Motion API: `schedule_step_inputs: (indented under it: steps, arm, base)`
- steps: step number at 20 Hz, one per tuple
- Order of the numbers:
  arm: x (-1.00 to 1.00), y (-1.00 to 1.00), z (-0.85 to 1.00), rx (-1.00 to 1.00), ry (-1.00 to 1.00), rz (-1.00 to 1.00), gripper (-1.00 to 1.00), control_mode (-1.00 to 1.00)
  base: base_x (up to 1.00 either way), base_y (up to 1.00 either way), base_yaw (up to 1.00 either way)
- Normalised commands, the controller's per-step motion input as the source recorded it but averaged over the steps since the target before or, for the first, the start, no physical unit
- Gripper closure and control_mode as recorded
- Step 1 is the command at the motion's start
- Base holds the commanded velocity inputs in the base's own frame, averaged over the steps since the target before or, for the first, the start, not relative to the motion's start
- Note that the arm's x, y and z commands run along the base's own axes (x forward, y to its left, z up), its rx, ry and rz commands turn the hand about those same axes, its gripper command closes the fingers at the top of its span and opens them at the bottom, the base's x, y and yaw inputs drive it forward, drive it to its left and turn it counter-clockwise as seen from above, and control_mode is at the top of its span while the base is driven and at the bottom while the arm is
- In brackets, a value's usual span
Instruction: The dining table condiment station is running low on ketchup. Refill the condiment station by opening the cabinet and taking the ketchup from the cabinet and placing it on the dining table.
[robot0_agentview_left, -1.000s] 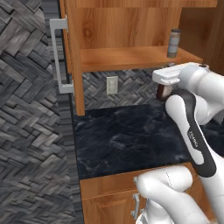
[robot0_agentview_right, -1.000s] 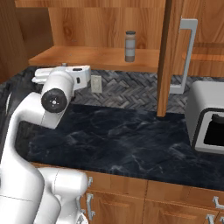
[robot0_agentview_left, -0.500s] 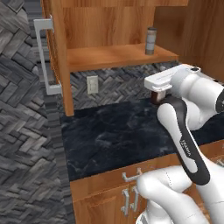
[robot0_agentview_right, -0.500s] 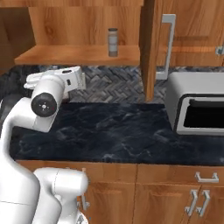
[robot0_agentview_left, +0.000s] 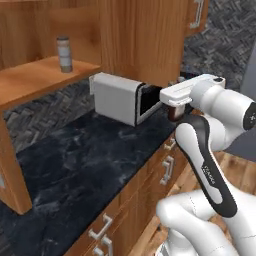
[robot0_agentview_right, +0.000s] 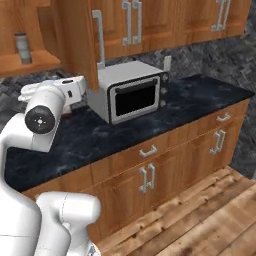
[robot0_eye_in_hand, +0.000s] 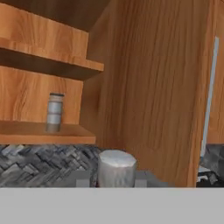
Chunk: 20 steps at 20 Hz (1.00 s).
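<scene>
My gripper (robot0_agentview_left: 174, 110) is shut on the ketchup (robot0_agentview_left: 173, 115), a small dark maroon bottle hanging under the white hand above the counter's front edge. Through the hand camera the bottle's top (robot0_eye_in_hand: 116, 168) sits between the two dark fingertips (robot0_eye_in_hand: 83, 179). The cabinet (robot0_agentview_left: 45, 75) stands open at the left, its door (robot0_agentview_left: 135, 35) swung out, and a grey can (robot0_agentview_left: 63, 53) is on its shelf. From the right base camera the can (robot0_agentview_right: 21, 47) and the door's silver handle (robot0_agentview_right: 98, 37) are above the arm. The dining table is out of view.
A grey toaster oven (robot0_agentview_right: 131, 90) stands on the black marble wall counter (robot0_agentview_right: 200, 90), close beside the hand. Wooden base cabinets (robot0_agentview_right: 150, 170) with small handles run below it. Closed wall cabinets (robot0_agentview_right: 175, 20) hang to the right, and wood flooring (robot0_agentview_right: 200, 220) lies beyond.
Both base views have swung to the right, so the camera has moved: the open cabinet slid left and the toaster oven came into the middle. The gripper still holds the bottle.
</scene>
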Motion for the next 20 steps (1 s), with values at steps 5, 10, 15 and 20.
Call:
schedule_step_inputs:
  steps: [5, 10, 15, 20]
  arm:
    - [0.00, 0.00, 0.00, 0.00, 0.00, 0.00, 1.00, 1.00]
    - [0.00, 0.00, 0.00, 0.00, 0.00, 0.00, 1.00, 1.00]
    - [0.00, 0.00, 0.00, 0.00, 0.00, 0.00, 1.00, 1.00]
    - [0.00, 0.00, 0.00, 0.00, 0.00, 0.00, 1.00, 1.00]
  base:
    - [-0.12, 0.00, -1.00]
    - [-0.14, 0.00, -0.99]
    - [-0.11, 0.00, -0.98]
    - [-0.03, 0.00, -0.96]
